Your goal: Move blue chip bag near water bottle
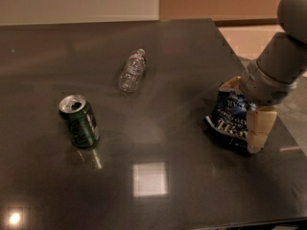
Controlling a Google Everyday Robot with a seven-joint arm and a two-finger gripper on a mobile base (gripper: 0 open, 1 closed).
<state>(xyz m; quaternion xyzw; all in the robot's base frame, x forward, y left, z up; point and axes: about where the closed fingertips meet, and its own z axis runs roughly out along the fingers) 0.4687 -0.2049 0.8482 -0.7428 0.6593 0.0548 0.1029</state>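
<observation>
The blue chip bag [231, 120] lies wrinkled on the dark glossy table [192, 56], out toward the table's 3 o'clock edge, white lettering up. The gripper [253, 124] is right on it, coming down from the grey arm [280, 68] that enters from 2 o'clock. A cream part of it stands against the bag's 3 o'clock side and another cream bit shows at the bag's 12 o'clock end. Whether it is clamped on the bag or only set around it, I cannot tell.

The water bottle [132, 71] lies on its side well apart from the bag, at about 10 o'clock from it, its white cap pointing to 1 o'clock. The straight line from bag to bottle crosses only table surface.

The green soda can [79, 121] stands upright with its top opened, at 9 o'clock from the bag and farther off than the bottle. From the bottle it sits at 7 o'clock, well apart and off the bag-to-bottle line.

A bright square of reflected light [150, 178] sits on the tabletop at 7 o'clock from the bag, and a small round glint [14, 218] shows near the table's 7 o'clock corner
</observation>
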